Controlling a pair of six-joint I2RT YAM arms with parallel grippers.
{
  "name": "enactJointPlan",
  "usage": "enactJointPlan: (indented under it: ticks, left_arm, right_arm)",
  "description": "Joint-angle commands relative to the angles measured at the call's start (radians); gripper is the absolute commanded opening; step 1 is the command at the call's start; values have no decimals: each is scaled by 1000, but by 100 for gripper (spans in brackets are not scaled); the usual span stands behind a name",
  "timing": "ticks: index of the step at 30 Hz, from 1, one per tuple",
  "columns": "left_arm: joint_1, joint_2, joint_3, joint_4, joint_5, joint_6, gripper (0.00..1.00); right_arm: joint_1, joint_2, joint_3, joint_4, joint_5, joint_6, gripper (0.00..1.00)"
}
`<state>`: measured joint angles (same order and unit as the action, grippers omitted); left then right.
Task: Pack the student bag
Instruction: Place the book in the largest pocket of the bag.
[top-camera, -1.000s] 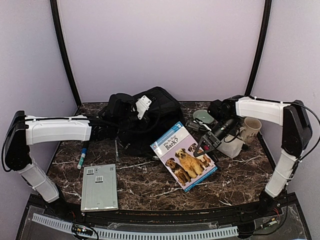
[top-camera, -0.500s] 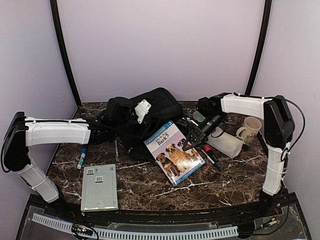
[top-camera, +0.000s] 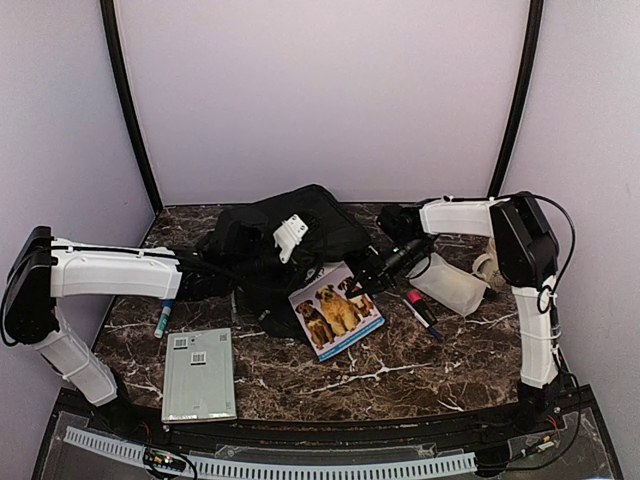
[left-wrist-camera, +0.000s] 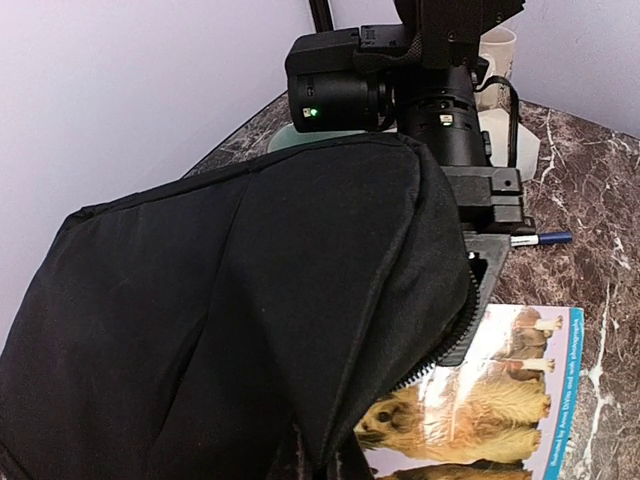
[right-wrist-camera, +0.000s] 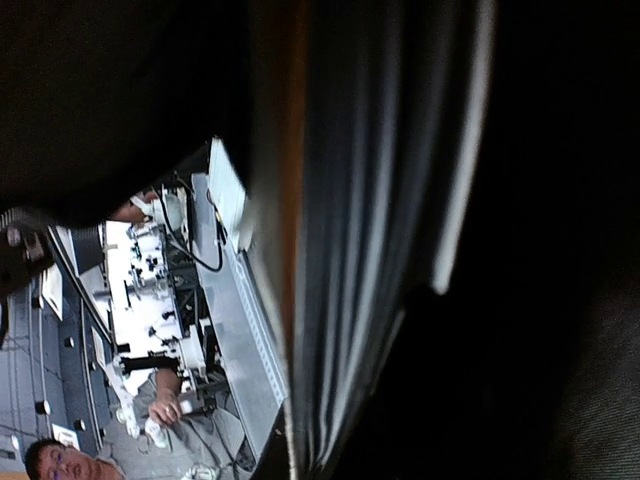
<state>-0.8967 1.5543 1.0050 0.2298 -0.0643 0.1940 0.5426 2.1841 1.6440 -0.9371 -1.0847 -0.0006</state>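
Note:
The student bag (top-camera: 300, 225), black and soft, lies at the back middle of the table. Its opened flap (left-wrist-camera: 230, 310) is lifted and fills the left wrist view. My left gripper (top-camera: 224, 270) is at the rim of the bag's opening, its fingers buried in the fabric and shut on it. A book with dogs on its cover (top-camera: 335, 312) lies tilted, its upper edge under the bag's zipper rim (left-wrist-camera: 455, 340). My right gripper (top-camera: 363, 283) is shut on the book's upper right corner. Blurred page edges (right-wrist-camera: 380, 250) are all the right wrist view shows of it.
A silver notebook (top-camera: 198, 373) lies front left, a blue-green marker (top-camera: 163, 316) beside my left arm. A red and black marker (top-camera: 421, 309), a translucent pouch (top-camera: 452, 286) and a mug (top-camera: 488, 264) sit on the right.
My right gripper has carried the book a little leftward and back, from just in front of the bag to its opening. The bag's flap now stands a little lower. The left arm has barely moved.

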Motion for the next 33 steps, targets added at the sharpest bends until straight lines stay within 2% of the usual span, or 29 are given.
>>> enactJointPlan:
  ticks: [1, 4, 8, 10, 16, 18, 20, 26, 29, 30, 33]
  left_arm:
    - [-40, -62, 13, 154, 68, 11, 0]
    - [-48, -62, 12, 151, 62, 18, 0]
    - [-50, -59, 7, 155, 47, 27, 0]
    - [-50, -57, 6, 159, 31, 37, 0]
    - [-50, -40, 14, 153, 18, 62, 0]
    - [-48, -27, 16, 162, 6, 59, 0]
    - [-48, -16, 15, 173, 6, 60, 0]
    - [-50, -31, -16, 207, 66, 77, 0]
    - [-50, -44, -34, 230, 74, 90, 0]
    - [-50, -45, -35, 231, 77, 94, 0]
    - [-52, -47, -35, 226, 85, 102, 0]
  right_arm:
    - [3, -7, -33, 308, -12, 227, 0]
    - [3, -11, -55, 407, 1, 313, 0]
    - [5, 9, -28, 370, 23, 291, 5]
    - [6, -7, -55, 387, 29, 298, 3]
    - [33, -149, -271, 542, 47, 392, 0]
    - [70, -227, -391, 675, 67, 484, 0]
    - [120, -267, -445, 723, 55, 505, 0]
    - [145, -223, -351, 719, 61, 487, 0]
    - [118, -228, -384, 849, 69, 515, 0]
    - [109, -230, -400, 890, 87, 609, 0]
    - [93, -220, -426, 933, 86, 651, 0]
